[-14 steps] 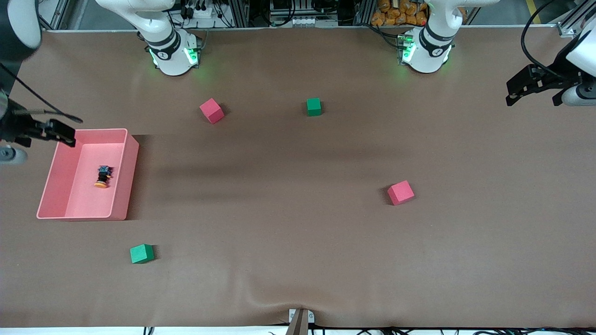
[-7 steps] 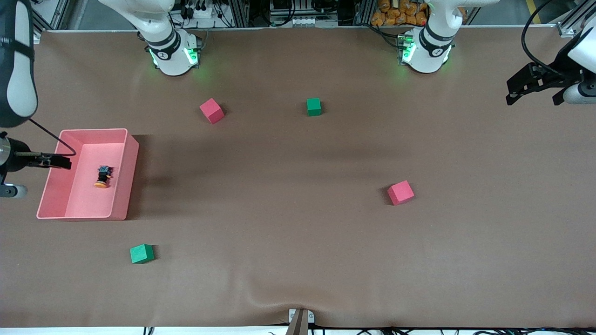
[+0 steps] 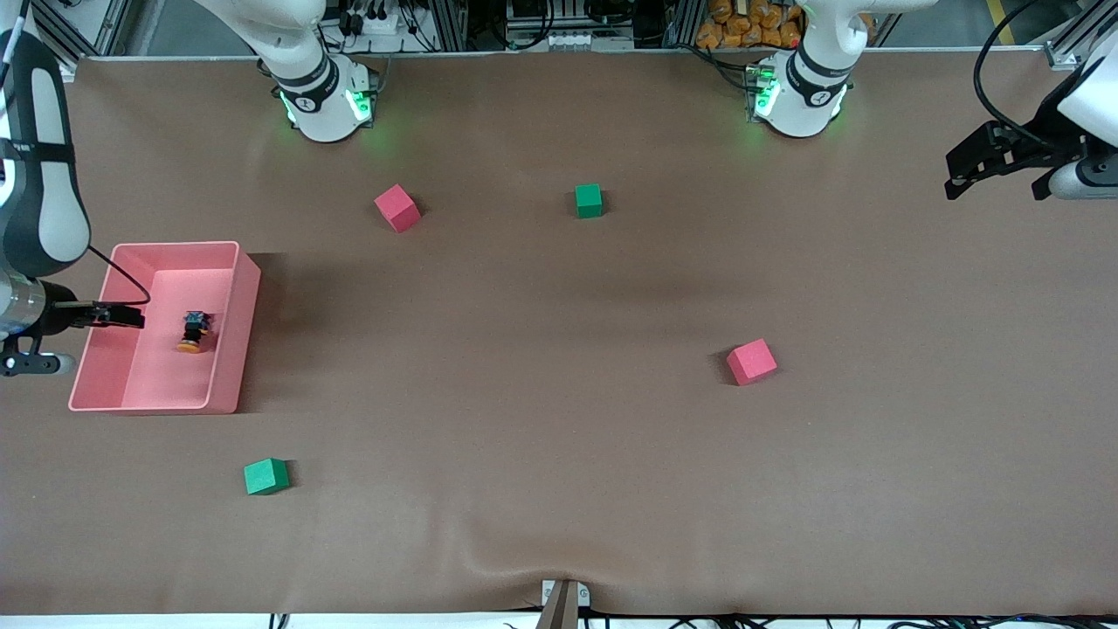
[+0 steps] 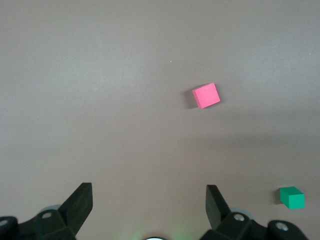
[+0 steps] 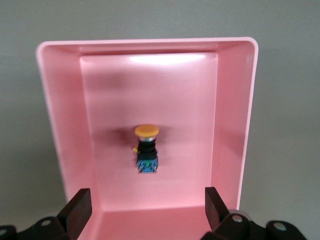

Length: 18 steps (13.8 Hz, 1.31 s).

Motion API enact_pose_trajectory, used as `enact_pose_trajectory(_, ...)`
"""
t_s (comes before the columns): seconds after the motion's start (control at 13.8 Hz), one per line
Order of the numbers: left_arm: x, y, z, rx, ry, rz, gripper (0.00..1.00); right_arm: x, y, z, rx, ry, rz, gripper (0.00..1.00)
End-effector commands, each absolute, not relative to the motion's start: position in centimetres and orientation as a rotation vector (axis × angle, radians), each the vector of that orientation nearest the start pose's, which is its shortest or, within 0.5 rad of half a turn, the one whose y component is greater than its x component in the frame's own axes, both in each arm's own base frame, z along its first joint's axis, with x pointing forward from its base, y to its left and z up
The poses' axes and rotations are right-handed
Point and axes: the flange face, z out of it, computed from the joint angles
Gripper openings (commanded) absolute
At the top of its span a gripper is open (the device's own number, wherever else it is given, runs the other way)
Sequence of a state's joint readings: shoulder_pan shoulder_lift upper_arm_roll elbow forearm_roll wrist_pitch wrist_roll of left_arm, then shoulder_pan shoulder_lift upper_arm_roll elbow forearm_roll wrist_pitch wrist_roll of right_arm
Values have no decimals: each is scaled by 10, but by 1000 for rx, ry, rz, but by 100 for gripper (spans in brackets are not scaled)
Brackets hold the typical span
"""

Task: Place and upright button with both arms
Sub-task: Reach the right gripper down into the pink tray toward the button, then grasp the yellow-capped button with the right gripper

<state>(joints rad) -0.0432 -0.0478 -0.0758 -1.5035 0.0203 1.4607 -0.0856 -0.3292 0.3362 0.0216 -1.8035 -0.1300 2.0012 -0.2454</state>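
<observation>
Two arms share the brown table (image 3: 559, 419), and we see only one of them near the work. Our right gripper (image 5: 145, 207) hangs over the rim of the pink tray (image 3: 231, 349) at the right arm's end of the table, its fingers (image 5: 76, 207) spread wide with nothing between them. In the right wrist view the tray's floor fills the gap between those fingers.

Inside the tray lies the button (image 3: 193, 332) — on its side, not upright, its orange cap turned toward the front camera and its black body pointing toward the robots' bases. It rests on the tray floor, apart from all four walls. The right wrist view shows a small blue-and-green end on the body (image 5: 146, 156), away from the cap.

Our left gripper (image 3: 996, 162) waits over the left arm's end of the table, well apart from the tray; its fingers (image 4: 80, 202) also stand wide and hold nothing.

Four cubes sit loose on the table. One red cube (image 3: 397, 208) and one green cube (image 3: 589, 200) lie nearer the bases. A second red cube (image 3: 751, 362) sits toward the left arm's end, and a second green cube (image 3: 265, 476) lies nearer the front camera than the tray.
</observation>
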Motion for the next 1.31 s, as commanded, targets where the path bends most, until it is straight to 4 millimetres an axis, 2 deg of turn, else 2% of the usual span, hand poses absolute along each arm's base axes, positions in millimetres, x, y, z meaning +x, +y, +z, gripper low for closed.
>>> enact_pose_trajectory(0.0, 523, -63, 676, -3117, 44, -16, 100, 587, -212, 306, -3154, -57, 235, 100)
enact_pose_trajectory(0.07, 523, -64, 675, -3117, 44, -11, 100, 586, -218, 291, -3106, -31, 225, 100)
enact_pose_trajectory(0.36, 523, -70, 675, -3115, 77, -16, 100, 587, -214, 244, -3046, -43, 224, 100)
enact_pose_trajectory(0.73, 524, -67, 673, -3114, 70, -9, 100, 574, -210, 211, -3043, -34, 227, 100)
enact_pose_trajectory(0.94, 527, -68, 669, -3114, 75, 1, 100, 571, -211, 199, -3018, -2, 244, 100)
enact_pose_trajectory(1.09, 527, -67, 670, -3115, 70, -4, 100, 570, -211, 191, -3000, 17, 242, 96)
enact_pose_trajectory(1.23, 527, -70, 670, -3116, 77, -6, 100, 570, -211, 187, -2999, 9, 241, 80)
